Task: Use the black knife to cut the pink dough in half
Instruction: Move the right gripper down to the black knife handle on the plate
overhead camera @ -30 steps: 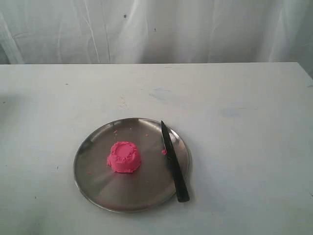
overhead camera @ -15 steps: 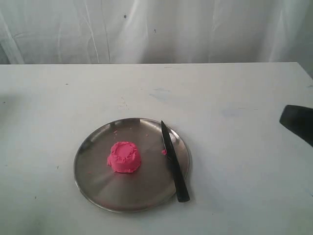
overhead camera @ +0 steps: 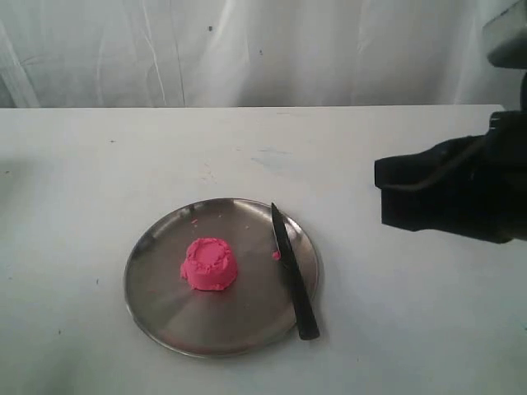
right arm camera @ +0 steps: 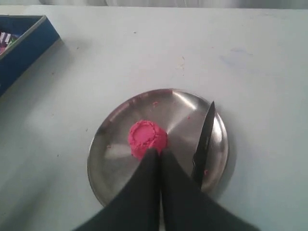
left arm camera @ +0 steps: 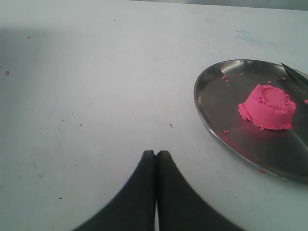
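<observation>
Sweeping in beside the plate (overhead camera: 144, 300), the right arm (overhead camera: 449, 193) is closing on the black knife (overhead camera: 292, 276), lying across the plate's rim, untouched. Left tool (left arm camera: 155, 155) is idling, fingers together — right tool (right arm camera: 159, 155) also shut, but moving, off to the right of the plate.

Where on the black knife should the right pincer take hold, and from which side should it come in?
Grip the black knife by its handle end, which overhangs the plate rim at the near right. Come straight down from above, fingers straddling the handle's width: it lies flat, blade tip pointing away, and the pink dough sits clear to its left. The right pincer looks shut, so open it first.
</observation>
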Robot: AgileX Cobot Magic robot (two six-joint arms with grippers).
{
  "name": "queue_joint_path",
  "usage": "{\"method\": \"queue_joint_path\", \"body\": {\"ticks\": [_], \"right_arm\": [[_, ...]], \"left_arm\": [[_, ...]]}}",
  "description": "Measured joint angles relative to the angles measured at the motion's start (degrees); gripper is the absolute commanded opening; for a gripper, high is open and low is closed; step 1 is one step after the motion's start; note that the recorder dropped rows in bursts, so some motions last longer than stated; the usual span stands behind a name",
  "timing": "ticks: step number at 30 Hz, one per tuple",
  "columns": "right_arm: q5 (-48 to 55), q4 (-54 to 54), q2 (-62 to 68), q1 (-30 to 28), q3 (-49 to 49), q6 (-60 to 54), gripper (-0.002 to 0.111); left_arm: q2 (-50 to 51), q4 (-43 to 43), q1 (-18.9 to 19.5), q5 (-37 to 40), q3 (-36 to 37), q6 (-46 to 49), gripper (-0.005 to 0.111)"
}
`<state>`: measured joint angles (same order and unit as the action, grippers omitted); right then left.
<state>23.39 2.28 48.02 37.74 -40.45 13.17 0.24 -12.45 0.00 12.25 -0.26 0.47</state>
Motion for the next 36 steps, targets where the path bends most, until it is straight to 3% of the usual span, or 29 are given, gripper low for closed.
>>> {"method": "queue_joint_path", "body": {"ticks": [7,13,16,19,21,22,24,30,36], "right_arm": [[-5.6,0.3,0.2,-0.6,-0.4,-3.2,0.000],[5.4,38.6,5.9,-11.2,-0.5,-43.1,0.000],[12.3,48.9,13.0,-17.8,-0.3,-54.3,0.002],[14.3,51.4,20.1,-23.0,0.2,-59.0,0.012],[14.7,51.9,24.7,-25.0,0.2,-60.7,0.023],[15.1,52.1,27.1,-25.5,-0.2,-61.6,0.035],[16.4,53.2,33.4,-25.8,-2.4,-64.1,0.045],[21.7,62.0,48.6,-25.8,-8.2,-76.3,0.046],[22.3,63.0,58.0,-24.3,-13.9,-80.9,0.046]], "left_arm": [[0.0,0.0,0.0,0.0,0.0,0.0,0.000],[0.0,0.0,0.0,0.0,0.0,0.0,0.000],[0.0,0.0,0.0,0.0,0.0,0.0,0.000],[0.0,0.0,0.0,0.0,0.0,0.0,0.000],[0.0,0.0,0.0,0.0,0.0,0.0,0.000],[0.0,0.0,0.0,0.0,0.0,0.0,0.000],[0.0,0.0,0.0,0.0,0.0,0.0,0.000],[0.0,0.0,0.0,0.0,0.0,0.0,0.000],[0.0,0.0,0.0,0.0,0.0,0.0,0.000]]}}
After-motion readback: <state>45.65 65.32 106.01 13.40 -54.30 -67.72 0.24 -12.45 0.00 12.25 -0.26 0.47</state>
